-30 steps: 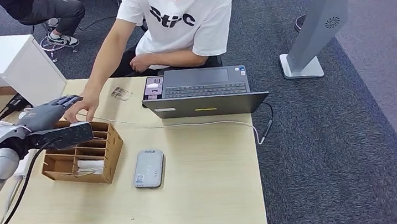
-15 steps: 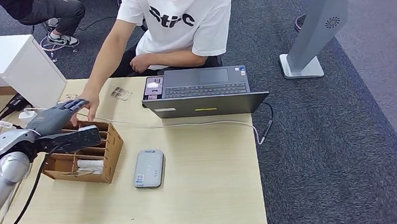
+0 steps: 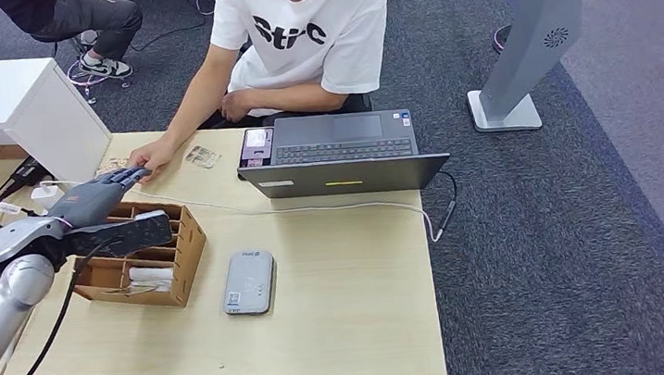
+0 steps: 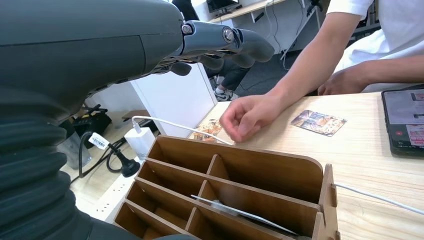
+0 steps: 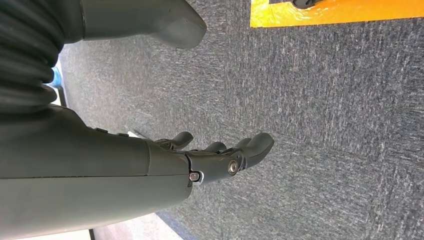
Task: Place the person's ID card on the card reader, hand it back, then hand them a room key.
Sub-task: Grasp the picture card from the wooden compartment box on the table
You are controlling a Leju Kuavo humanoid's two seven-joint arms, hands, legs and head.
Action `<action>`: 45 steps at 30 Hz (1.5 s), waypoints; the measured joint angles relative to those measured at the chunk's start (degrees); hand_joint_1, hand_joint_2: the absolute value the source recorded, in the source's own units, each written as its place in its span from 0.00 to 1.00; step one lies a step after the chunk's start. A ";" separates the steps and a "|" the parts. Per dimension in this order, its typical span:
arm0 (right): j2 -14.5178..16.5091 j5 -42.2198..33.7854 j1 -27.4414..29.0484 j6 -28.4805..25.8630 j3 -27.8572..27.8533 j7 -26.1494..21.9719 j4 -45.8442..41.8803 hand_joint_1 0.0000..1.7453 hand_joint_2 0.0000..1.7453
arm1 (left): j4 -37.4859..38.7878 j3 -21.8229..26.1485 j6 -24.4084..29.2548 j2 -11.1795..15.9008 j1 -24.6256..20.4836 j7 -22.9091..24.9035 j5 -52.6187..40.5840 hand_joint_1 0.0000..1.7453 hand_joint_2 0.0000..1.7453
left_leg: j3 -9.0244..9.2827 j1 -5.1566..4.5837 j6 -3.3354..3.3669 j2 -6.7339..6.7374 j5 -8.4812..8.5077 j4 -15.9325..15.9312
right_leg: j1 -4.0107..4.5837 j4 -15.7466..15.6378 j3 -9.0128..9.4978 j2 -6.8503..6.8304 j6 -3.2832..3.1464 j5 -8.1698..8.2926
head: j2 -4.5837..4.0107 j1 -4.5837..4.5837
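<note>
Our left hand [image 3: 99, 201] hovers over the far end of the wooden organizer [image 3: 140, 256], fingers spread and holding nothing. Just beyond our fingertips [image 4: 250, 49] rests the person's hand [image 3: 154, 156]; we cannot tell if it holds a card. Card reader [image 3: 249, 282] lies to our right. Our right hand [image 5: 210, 160] hangs loosely spread, holding nothing, above carpet [image 5: 325, 125].

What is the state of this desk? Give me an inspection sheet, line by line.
Surface: light wooden table.
Job's things: grey card reader, nothing on it; wooden organizer holding white cards; patterned card beside the person's hand.
Clutter: laptop; phone.
Hands: left hand open above the organizer; right hand open, hanging over carpet.
Cables: white cable across the table; white charger.
Surroundings: seated person; grey stand.
</note>
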 joint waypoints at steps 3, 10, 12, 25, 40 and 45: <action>0.00 0.00 0.00 0.00 -0.01 0.05 0.00 0.00 1.00 | 0.19 -0.12 0.03 -0.07 0.00 0.01 -0.01 0.00 1.00 | 0.00 0.00 0.00 0.00 0.00 0.00 | 0.00 0.00 0.00 0.00 0.00 0.00 | 0.00 0.00; 0.00 0.01 0.00 0.00 -0.01 0.16 0.00 0.00 1.00 | 0.46 -0.33 0.10 -0.16 0.04 0.01 -0.14 0.02 1.00 | 0.00 0.00 0.00 0.00 0.00 0.00 | 0.00 0.00 0.00 0.00 0.00 0.00 | 0.00 0.00; 0.00 0.02 0.00 0.02 -0.01 0.16 0.00 0.00 1.00 | 0.60 -0.37 0.18 -0.17 0.14 0.01 -0.15 0.04 1.00 | 0.00 0.00 0.00 0.00 0.00 0.00 | 0.00 0.00 0.00 0.00 0.00 0.00 | 0.00 0.00; 0.00 0.32 -0.01 0.09 -0.01 0.19 0.00 0.00 1.00 | 2.99 -0.47 1.89 -0.90 1.18 0.02 -1.44 0.12 1.00 | 0.00 0.00 0.00 0.00 0.00 0.00 | 0.00 0.00 0.00 0.00 0.00 0.00 | 0.00 0.00; 0.00 1.32 -0.02 0.09 -0.01 0.34 0.02 0.00 1.00 | 10.37 -0.45 6.27 -4.15 2.22 -0.98 -5.81 0.21 1.00 | 0.00 0.00 0.00 -0.01 0.00 0.00 | 0.00 0.00 0.00 0.00 0.00 0.00 | 0.00 -0.01; 0.00 1.67 -0.03 0.07 -0.04 0.34 0.00 0.00 1.00 | 12.19 -0.45 8.25 -5.24 2.27 -1.22 -7.69 0.40 1.00 | 0.00 -0.01 0.00 0.00 0.00 0.00 | -0.01 0.00 0.01 0.00 0.00 0.00 | 0.00 0.00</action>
